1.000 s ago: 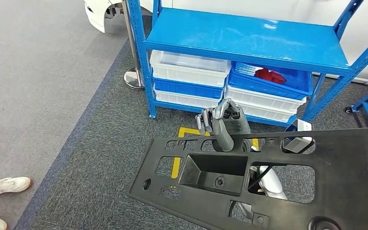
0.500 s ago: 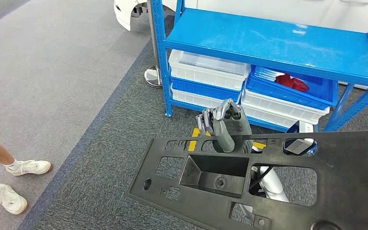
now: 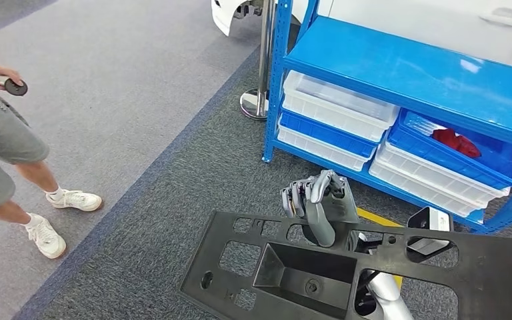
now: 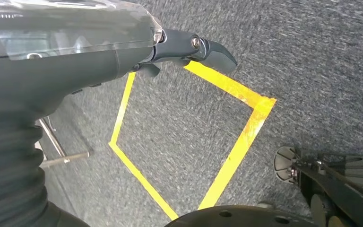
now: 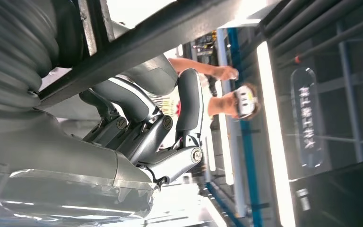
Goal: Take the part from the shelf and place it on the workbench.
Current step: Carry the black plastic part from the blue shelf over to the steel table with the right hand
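Note:
The part is a large flat black plastic panel [image 3: 293, 267] with cut-outs and a recessed tray. It spans the lower middle and right of the head view, lifted above the carpet. My right hand [image 3: 320, 203] grips its far edge, thumb on the near face and fingers curled over the top. In the right wrist view the same hand [image 5: 142, 137] is curled under the panel's dark edge [image 5: 137, 45]. My left hand [image 4: 75, 61] hangs over the carpet with its thumb [image 4: 208, 49] stretched out and nothing in it.
The blue shelf [image 3: 413, 67] stands ahead on the right with white bins [image 3: 333, 100] and a blue bin holding something red [image 3: 457, 142]. A metal post base [image 3: 257, 105] is at its left corner. A person [image 3: 0, 140] stands at far left. Yellow tape [image 4: 246, 132] marks the carpet.
My view has turned left: the shelf has slid to the right and the person has come further into the picture. The panel stays in my right hand's grip.

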Motion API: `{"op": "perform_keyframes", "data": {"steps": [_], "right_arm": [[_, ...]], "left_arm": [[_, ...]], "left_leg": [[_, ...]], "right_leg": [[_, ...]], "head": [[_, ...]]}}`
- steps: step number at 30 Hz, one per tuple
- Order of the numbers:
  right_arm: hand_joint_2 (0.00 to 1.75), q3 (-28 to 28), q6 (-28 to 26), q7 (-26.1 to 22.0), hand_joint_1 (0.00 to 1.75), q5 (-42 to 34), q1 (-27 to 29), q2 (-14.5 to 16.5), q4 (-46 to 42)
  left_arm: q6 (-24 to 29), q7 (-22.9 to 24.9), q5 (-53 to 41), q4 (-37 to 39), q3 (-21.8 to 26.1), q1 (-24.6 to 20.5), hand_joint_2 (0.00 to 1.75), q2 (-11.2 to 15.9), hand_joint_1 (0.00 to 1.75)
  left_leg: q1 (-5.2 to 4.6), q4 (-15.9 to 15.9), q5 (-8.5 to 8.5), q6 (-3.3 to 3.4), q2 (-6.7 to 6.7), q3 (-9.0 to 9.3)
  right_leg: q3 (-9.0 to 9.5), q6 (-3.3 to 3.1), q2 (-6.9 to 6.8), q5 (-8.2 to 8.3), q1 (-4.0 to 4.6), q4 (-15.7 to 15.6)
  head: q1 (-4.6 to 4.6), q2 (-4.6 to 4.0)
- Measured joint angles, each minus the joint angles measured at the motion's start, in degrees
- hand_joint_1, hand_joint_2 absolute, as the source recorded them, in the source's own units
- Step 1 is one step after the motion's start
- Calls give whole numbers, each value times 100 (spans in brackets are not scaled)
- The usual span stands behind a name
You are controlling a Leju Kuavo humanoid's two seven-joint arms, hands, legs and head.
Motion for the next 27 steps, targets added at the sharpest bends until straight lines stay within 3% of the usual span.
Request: {"op": "perform_keyframes", "data": {"steps": [1, 2, 4, 6, 8, 10, 12, 14, 16, 17, 18, 20, 22, 23, 25, 27], "right_arm": [[175, -6, 2, -6, 175, 5, 57, -15, -8], [175, -12, 4, -12, 175, 8, 99, -26, -15], [175, -26, 13, -30, 175, 9, 136, -42, -34], [175, -66, 26, -49, 175, 10, 142, -56, -65], [175, -130, 35, -59, 175, 21, 146, -67, -98], [175, -178, 11, -59, 175, 43, 148, -70, -134], [175, -215, -50, -50, 175, 84, 165, -69, -199], [175, -272, -125, -31, 175, 130, 220, -69, -287], [175, -313, -189, 5, 175, 165, 270, -69, -348], [175, -320, -210, 36, 175, 177, 277, -68, -364], [175, -325, -224, 83, 175, 172, 264, -66, -378], [175, -334, -229, 213, 175, 110, 174, -49, -393], [175, -351, -201, 338, 175, -6, 17, -22, -390], [175, -360, -182, 382, 175, -58, -63, -12, -379], [175, -374, -129, 435, 175, -152, -222, 4, -315], [175, -385, -79, 452, 175, -210, -355, 20, -233]], "left_arm": [[-4, -5, 1, 0, 0, -6, 175, -3, 0], [-11, -9, 1, 0, 0, -14, 175, -5, 0], [-34, -13, 0, 0, 0, -34, 175, -11, 0], [-63, -14, -8, 0, 0, -54, 175, -24, 0], [-80, -21, -29, 0, 0, -67, 175, -28, 0], [-78, -29, -56, 0, 0, -73, 175, -24, 0], [-70, -27, -98, 0, -1, -67, 175, -20, 0], [-68, -20, -149, 0, -2, -64, 175, -15, 0], [-69, -7, -178, 0, -2, -80, 175, -10, 0], [-69, 6, -183, 0, -2, -87, 175, -10, 0], [-69, 24, -185, 0, -2, -87, 175, -9, 0], [-68, 72, -174, 0, -3, -54, 175, -8, 0], [-62, 105, -132, 0, -4, -2, 175, -8, 0], [-58, 111, -110, 0, -4, 14, 175, -9, 0], [-50, 110, -64, 0, -4, 12, 175, -13, 0], [-48, 110, -35, 0, -4, 1, 175, -17, 0]], "left_leg": [[-5, 4, 2, 4, -62, -7], [-9, 11, 4, 4, -128, -12], [-10, 32, 7, -3, -257, -15], [-20, 71, 10, -36, -383, -36], [-20, 89, 22, -99, -496, -71], [-8, 81, 41, -162, -574, -93], [-25, 262, -83, -213, -409, -191], [-36, 914, -455, -257, -121, -496], [-22, 1634, -758, -292, -9, -826], [-17, 1754, -766, -301, 9, -874], [-12, 1636, -668, -303, 26, -801], [-11, 911, -335, -285, 185, -392], [-32, 272, -140, -205, 410, -39], [-43, 137, -119, -161, 471, 30], [-50, 102, -104, -79, 362, 14], [-41, 69, -67, -16, 249, 3]], "right_leg": [[-132, -4, 13, -47, 1, 235], [-154, -14, 20, 29, 2, 239], [97, -52, 102, 414, 2, -331], [427, -87, 343, 719, -2, -1063], [537, -110, 453, 788, 9, -1341], [543, -156, 329, 819, 8, -1365], [570, -221, 193, 858, -16, -1417], [586, -261, 44, 868, -13, -1443], [585, -273, -110, 859, 2, -1440], [585, -271, -179, 854, 5, -1439], [589, -265, -240, 847, 6, -1437], [613, -242, -333, 825, 12, -1434], [635, -194, -392, 788, 52, -1418], [643, -167, -421, 775, 70, -1413], [647, -104, -508, 757, 77, -1411], [612, -33, -396, 659, 50, -1294]], "head": [[1, 0], [1, 0], [1, 0], [1, 0], [1, 0], [1, 0], [-1, 0], [-2, 0], [-2, 0], [-3, 0], [-3, 0], [-3, 0], [-2, 0], [-2, 0], [-2, 0], [-2, 0]]}}
